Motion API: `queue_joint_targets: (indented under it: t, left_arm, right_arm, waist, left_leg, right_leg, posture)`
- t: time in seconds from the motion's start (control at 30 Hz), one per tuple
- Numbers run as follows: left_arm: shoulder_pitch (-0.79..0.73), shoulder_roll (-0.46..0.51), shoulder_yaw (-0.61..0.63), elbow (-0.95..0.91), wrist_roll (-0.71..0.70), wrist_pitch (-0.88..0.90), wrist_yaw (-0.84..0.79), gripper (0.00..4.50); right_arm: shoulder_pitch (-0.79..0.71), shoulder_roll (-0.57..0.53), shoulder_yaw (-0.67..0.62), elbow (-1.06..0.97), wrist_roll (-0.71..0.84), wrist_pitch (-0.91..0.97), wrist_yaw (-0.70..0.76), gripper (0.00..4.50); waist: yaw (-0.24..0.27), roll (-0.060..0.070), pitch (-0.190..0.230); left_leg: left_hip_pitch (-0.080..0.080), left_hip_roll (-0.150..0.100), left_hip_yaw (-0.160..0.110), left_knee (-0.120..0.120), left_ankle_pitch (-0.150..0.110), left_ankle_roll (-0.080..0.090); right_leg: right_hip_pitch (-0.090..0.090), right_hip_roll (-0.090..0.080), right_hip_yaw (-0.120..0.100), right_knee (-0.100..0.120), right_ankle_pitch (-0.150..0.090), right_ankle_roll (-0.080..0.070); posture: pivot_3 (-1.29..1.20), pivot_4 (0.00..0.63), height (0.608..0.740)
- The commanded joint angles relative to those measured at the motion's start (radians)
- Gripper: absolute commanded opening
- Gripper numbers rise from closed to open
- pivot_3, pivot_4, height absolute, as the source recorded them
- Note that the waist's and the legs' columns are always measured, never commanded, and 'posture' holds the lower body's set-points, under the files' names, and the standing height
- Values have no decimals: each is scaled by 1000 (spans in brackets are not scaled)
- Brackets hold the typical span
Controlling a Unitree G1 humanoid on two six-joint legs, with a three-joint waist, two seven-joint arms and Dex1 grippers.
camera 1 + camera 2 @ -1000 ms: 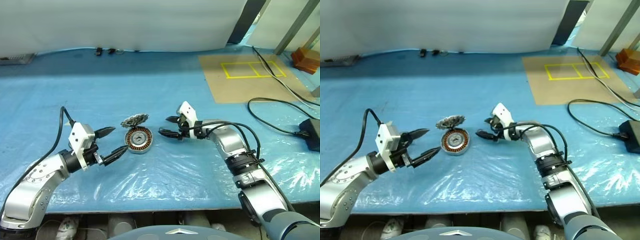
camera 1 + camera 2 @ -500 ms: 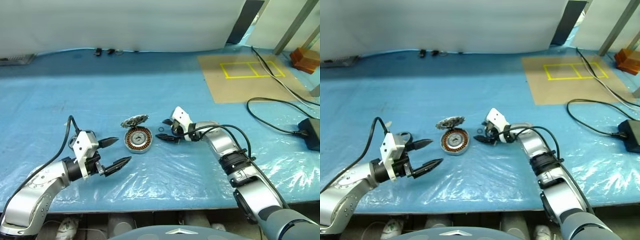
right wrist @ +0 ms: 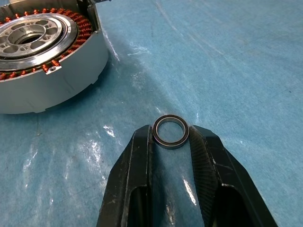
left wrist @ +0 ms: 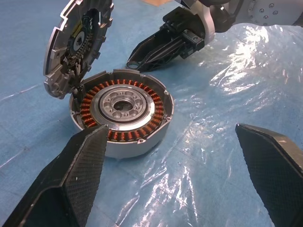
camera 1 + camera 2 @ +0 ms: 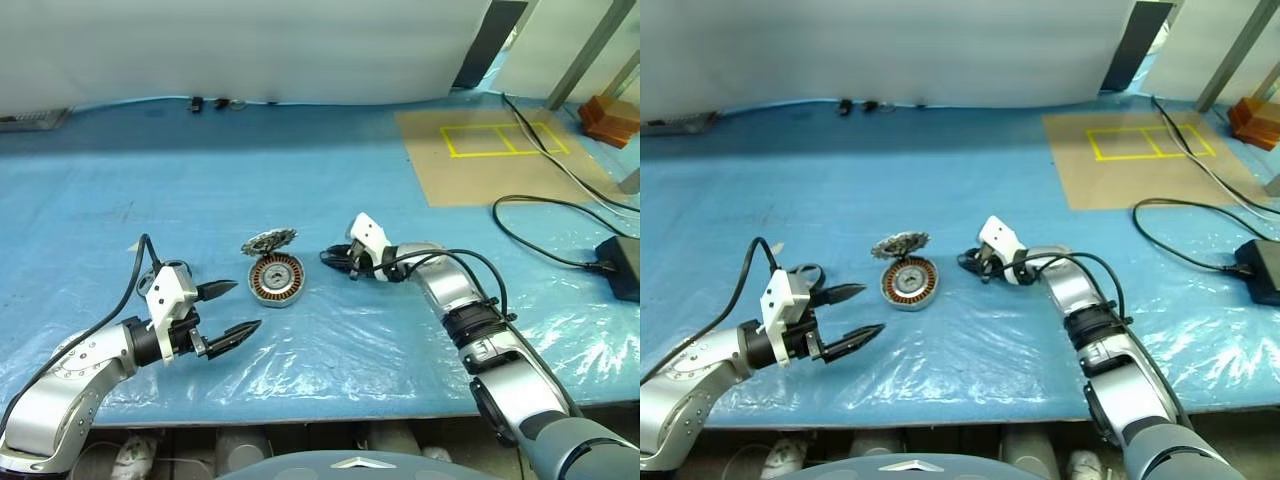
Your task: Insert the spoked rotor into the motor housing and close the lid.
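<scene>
Fingers: left gripper (image 5: 226, 310), two black fingers spread wide, empty, hovering nearest the table edge, just short of the housing. Right gripper (image 3: 170, 135), fingers narrowed onto a small dark ring w/ bright inner band (image 3: 170, 131), pinched between the fingertips (image 3: 144, 137), low over the clear plastic film on the blue sheet (image 5: 330, 350).

Mid-field: motor housing (image 4: 120, 113), a shallow round silver-grey case w/ copper-orange windings around a metal hub, sits flat and open between the two grippers. Its lid (image 4: 75, 45), a round silver-grey toothed disc, stands tipped up from the housing's far rim, attached there.

Far field: brown board w/ yellow tape rectangles (image 5: 500, 150); black cable (image 5: 560, 230) to the right.

Step in hand (judged): pick-up of the insert part beside the housing. The piece gripped looks like a plain small ring; no spokes can be made out, so whether it is the spoked rotor can't be told.

Next move (judged): lift the ring, carry it over the hub, centre and lower it level; then tip the lid down. Left gripper is well placed to steady the case.
</scene>
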Motion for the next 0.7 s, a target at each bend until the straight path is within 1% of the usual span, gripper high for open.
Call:
queue_joint_targets:
  t: [0.03, 0.1, 0.2, 0.3, 0.37, 0.53, 0.63, 0.7]
  left_arm:
    - [-8, 11, 15, -24, -7, -5, -4, 4500]
    - [-4, 11, 17, -24, -6, -7, -4, 4500]
    - [6, 10, 22, -34, -13, -4, -2, 4500]
    - [12, 11, 31, -44, -21, -1, 0, 4500]
    - [16, 12, 31, -46, 2, -23, 4, 4500]
    - [24, 13, 26, -51, 14, -31, 1, 4500]
    - [29, 10, 30, -55, 12, -29, 3, 4500]
    - [47, 7, 41, -62, 7, -30, 5, 4500]
  right_arm:
    - [7, 10, 23, 8, -19, 8, 7, 976]
    - [7, 9, 23, 8, -20, 6, 14, 976]
    - [2, 1, 9, -3, -7, 26, 23, 732]
    - [-13, 1, -37, -69, 61, 93, 57, 732]
    - [-17, -7, -54, -136, 99, 131, 94, 732]
    - [-11, -68, -25, -325, 188, 244, 249, 732]
    - [-49, -72, -19, -362, 236, 320, 299, 732]
    - [-60, -60, 30, -362, 218, 324, 322, 732]
  waist:
    - [-2, 0, 0]
    - [-2, 0, 0]
    - [-2, 0, 0]
    - [-1, 0, 0]
    - [0, 1, 0]
    - [1, 1, 1]
    - [1, 1, 1]
    - [-2, 1, 1]
  left_leg:
    - [0, 0, 0, 0, 0, 0]
    - [0, 0, 0, 0, 0, 0]
    - [0, 0, 0, 0, 0, 0]
    - [0, 0, 0, -1, 0, 0]
    - [0, 0, 0, -1, 0, 0]
    - [-1, 0, 0, -1, 0, 0]
    - [-1, 0, 0, -1, 0, 0]
    - [-1, 0, 0, -1, 0, 0]
  right_leg:
    - [0, 0, 0, 0, 0, 0]
    - [0, 0, 0, 0, 0, 0]
    - [0, 0, 0, 0, 0, 0]
    - [0, 0, 0, 0, 0, 0]
    - [0, 0, 0, 0, 0, 0]
    - [-2, 0, 0, -1, 0, 0]
    - [-1, 0, 0, -1, 0, 0]
    - [-2, 0, 0, -1, 0, 0]
  posture:
    - [0, 150, 740]
    - [0, 150, 740]
    - [0, 150, 740]
    - [0, 150, 740]
    - [0, 150, 740]
    - [0, 150, 740]
    - [0, 150, 740]
    - [0, 150, 740]
